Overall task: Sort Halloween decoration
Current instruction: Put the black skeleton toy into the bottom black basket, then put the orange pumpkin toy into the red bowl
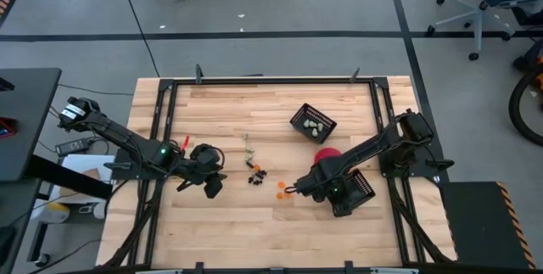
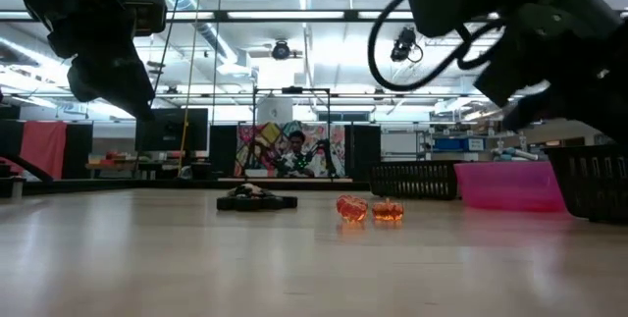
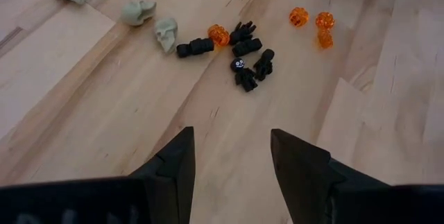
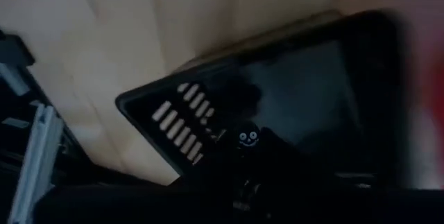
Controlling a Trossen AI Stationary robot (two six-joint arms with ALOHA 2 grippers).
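Tiny trinkets lie mid-table: black ones point(image 3: 246, 57) in a small cluster with one orange one, more orange ones point(image 3: 312, 23) beside them, and pale skulls point(image 3: 149, 19) farther off. My left gripper point(image 3: 229, 161) hovers open above bare wood short of the cluster, touching nothing. My right gripper point(image 4: 250, 148) is over a black slatted basket point(image 4: 277, 85) at the table's right and is shut on a black trinket with a white face point(image 4: 244, 138). A second basket point(image 1: 312, 123) holds pale trinkets. My right gripper holds the black trinket point(image 4: 244, 138) at its fingertips, lifted clear above the basket's inside. The dark fingers merge with the dark basket behind them, so which part of the trinket they are on does not show.
A pink round bowl point(image 1: 327, 155) stands between the two baskets, close to my right arm. Three orange trinkets point(image 1: 282, 191) lie just left of the right arm. Open wood lies along the near edge and the far left. A person sits in the room beyond the table point(image 2: 296, 150).
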